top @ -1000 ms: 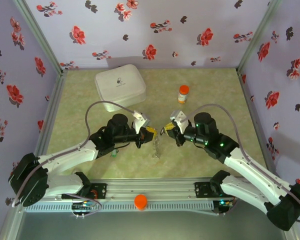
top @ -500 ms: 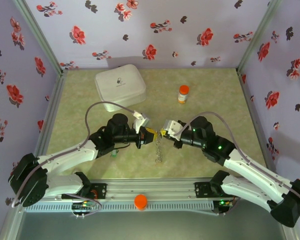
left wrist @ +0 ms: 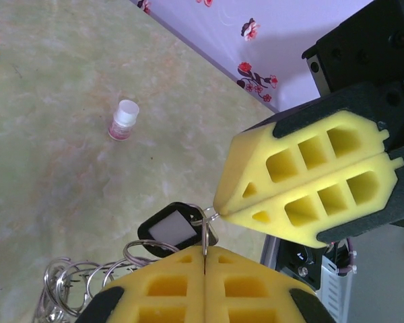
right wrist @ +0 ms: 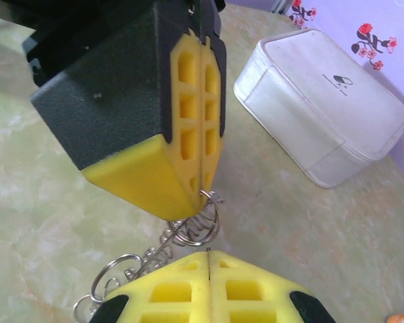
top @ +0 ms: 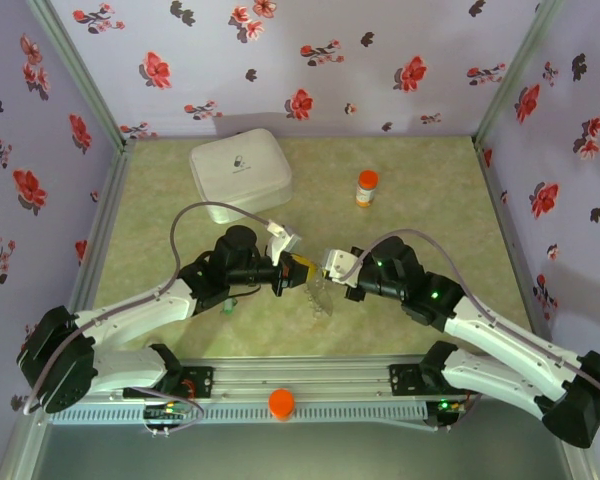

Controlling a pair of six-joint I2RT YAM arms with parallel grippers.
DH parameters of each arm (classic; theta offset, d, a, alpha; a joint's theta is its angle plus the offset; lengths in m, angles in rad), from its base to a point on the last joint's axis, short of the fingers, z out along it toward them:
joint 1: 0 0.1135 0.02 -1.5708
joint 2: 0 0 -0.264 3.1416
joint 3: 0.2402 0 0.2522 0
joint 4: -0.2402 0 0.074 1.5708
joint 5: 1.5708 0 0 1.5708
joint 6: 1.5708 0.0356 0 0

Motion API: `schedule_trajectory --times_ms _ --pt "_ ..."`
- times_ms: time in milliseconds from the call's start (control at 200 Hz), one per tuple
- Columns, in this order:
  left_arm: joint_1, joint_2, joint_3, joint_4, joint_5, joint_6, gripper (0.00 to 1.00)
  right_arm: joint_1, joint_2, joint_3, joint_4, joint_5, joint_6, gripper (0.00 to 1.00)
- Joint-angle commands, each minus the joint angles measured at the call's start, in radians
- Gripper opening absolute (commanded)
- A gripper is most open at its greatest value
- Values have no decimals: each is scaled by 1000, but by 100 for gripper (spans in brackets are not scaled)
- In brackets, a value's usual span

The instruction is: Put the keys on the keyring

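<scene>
- We see the green-headed key (top: 227, 307) lying on the table (top: 170, 215) beside the left arm, apart from the rest.
- Our left gripper (top: 299, 268) has its pads pressed together, pinching a wire loop of the keyring (top: 318, 298).
- The keyring hangs down between both grippers, and the black-headed key (left wrist: 170, 229) sits right by the pinched loop.
- Our right gripper (top: 328, 266) is likewise clamped, its tips nipping the black-headed key.

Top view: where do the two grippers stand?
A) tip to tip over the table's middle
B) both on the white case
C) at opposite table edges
A: the left gripper and right gripper are tip to tip mid-table, the right shut on the black-headed key and the left on the keyring, whose rings dangle below them.
</scene>
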Motion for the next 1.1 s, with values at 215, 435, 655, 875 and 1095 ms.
schedule_trajectory --times_ms 215,435,655,875,1095 --pt "-5 6 31 35 18 -10 0 9 -44 -5 55 7 -6 0" --pt "-4 3 27 41 19 -12 0 11 -28 -8 80 -16 5 0" --pt "-5 5 30 41 22 -10 0 13 -9 -4 82 -33 7 0" --pt "-5 6 29 43 27 -4 0 18 0 -6 83 -40 10 0" --pt "-5 1 30 40 14 -8 0 20 -9 -6 66 -21 8 0"
